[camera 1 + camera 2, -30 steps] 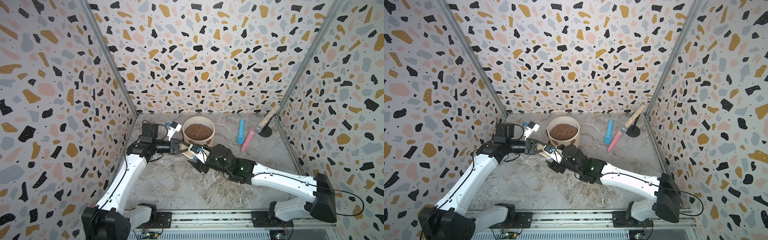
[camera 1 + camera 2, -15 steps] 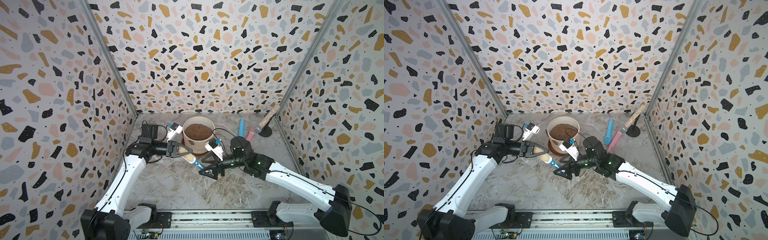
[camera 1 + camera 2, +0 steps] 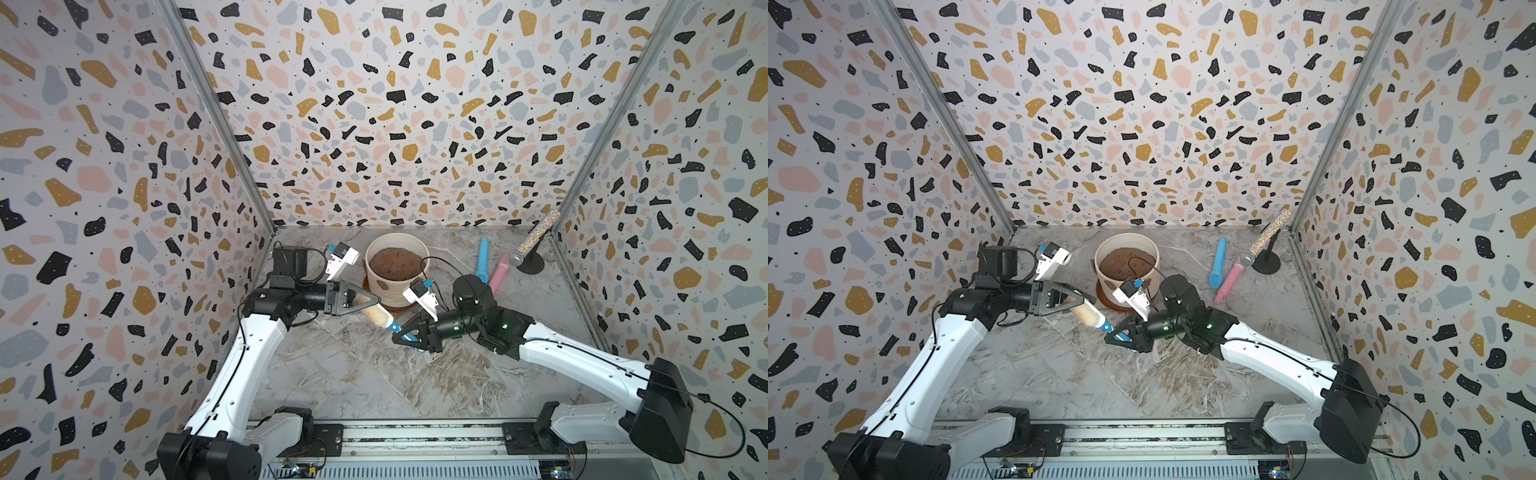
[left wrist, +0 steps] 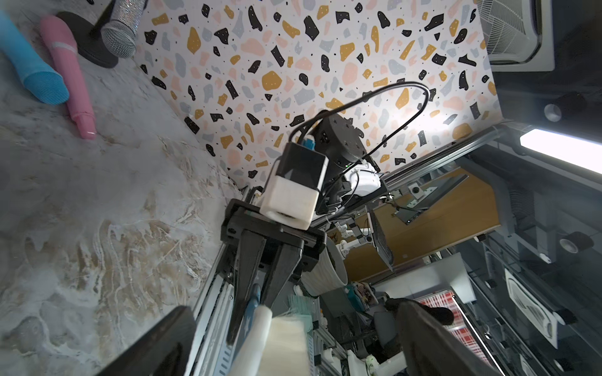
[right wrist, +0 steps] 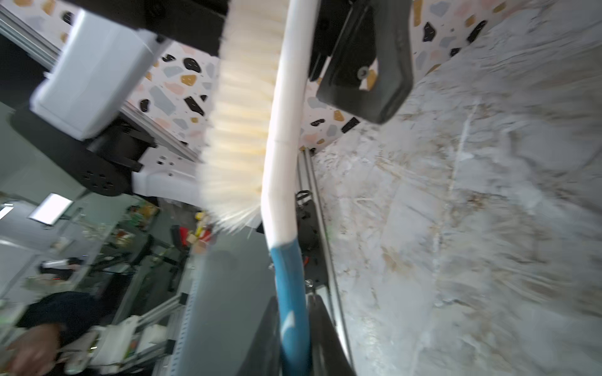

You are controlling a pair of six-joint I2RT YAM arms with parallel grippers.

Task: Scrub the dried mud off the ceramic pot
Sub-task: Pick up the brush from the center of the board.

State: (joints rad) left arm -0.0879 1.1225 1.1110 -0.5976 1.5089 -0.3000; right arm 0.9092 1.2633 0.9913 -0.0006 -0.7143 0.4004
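Where the right gripper [image 3: 404, 336] clamps it, the brush handle [image 5: 291, 293] is mostly hidden.

Robotics lab test booth: terrazzo-print panels [image 3: 395, 104] enclose three sides behind the aluminium base rail [image 3: 419, 434], marble-print floor [image 3: 353, 374] just behind it; beyond the rail, wooden desk [image 4: 439, 221], ceiling air unit [image 4: 514, 32].

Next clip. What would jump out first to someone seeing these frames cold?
The two arms meet mid-floor over a scrub brush: the right gripper is shut on its blue handle while the left gripper stands open around the bristle head. Just behind them sits the ceramic pot heaped with brown soil, and a glittery microphone leans in the far right corner.
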